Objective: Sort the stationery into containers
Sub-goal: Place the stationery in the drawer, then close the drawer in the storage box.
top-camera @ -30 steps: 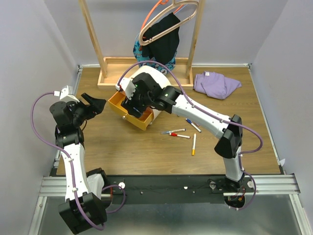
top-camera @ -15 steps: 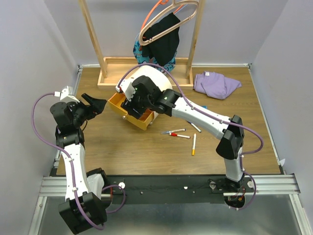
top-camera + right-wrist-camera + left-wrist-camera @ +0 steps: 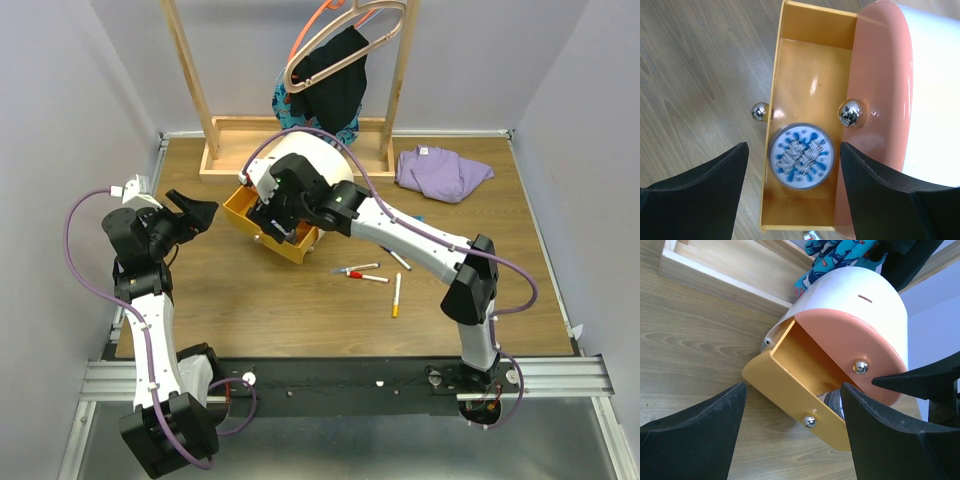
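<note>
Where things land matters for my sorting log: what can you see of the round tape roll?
The tape roll is a round disc, its face splashed blue on white inside a grey rim, plastic by its look. It lies flat, face up, in the pulled-out yellow drawer, near one end. The right gripper hangs open above it, fingers clear on either side.

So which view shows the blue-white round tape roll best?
Right wrist: the blue-white round tape roll lies fully visible in the open yellow plastic drawer. Left wrist catches only its grey edge; in the top view the right arm hides it.
</note>
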{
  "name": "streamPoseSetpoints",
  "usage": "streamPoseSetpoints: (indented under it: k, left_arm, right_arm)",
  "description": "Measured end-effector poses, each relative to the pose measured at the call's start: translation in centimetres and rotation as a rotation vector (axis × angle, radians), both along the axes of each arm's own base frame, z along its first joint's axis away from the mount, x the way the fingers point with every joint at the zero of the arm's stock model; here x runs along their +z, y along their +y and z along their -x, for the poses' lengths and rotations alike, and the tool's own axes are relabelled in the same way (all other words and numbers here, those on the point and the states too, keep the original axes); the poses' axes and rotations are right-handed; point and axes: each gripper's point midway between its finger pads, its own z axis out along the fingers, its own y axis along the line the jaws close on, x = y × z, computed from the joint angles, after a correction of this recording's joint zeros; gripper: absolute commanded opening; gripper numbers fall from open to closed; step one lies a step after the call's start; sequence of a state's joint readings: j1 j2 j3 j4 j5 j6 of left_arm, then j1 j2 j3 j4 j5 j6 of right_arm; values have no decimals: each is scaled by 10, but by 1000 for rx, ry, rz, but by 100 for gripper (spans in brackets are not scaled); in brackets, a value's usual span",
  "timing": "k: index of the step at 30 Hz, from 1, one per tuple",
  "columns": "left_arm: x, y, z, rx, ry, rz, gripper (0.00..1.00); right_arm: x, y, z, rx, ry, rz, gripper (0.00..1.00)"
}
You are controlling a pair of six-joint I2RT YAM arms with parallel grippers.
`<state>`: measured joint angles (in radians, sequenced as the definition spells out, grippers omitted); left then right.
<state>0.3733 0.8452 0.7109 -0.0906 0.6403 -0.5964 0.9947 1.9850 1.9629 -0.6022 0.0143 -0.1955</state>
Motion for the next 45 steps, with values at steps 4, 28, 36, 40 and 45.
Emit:
streamPoseSetpoints:
  k: [4, 28, 36, 40, 45]
  left_arm:
    - [1, 0, 0, 0, -2, 5, 84]
    - [-46, -27, 21, -101, 169, 98, 30]
    - [-41, -58, 36, -244, 138, 51, 0]
    - [-40, -76, 44, -333, 116, 19, 0]
    - [-49, -83, 44, -380, 138, 8, 0]
  right_arm:
    - [0, -1, 0, -5, 4, 0, 83]
    - [105, -24, -9, -72, -177, -156, 1]
    - [110, -42, -46, -168, -233, -153, 1]
    - [105, -56, -83, -235, -235, -152, 1]
    - [97, -77, -126, -310, -238, -145, 1]
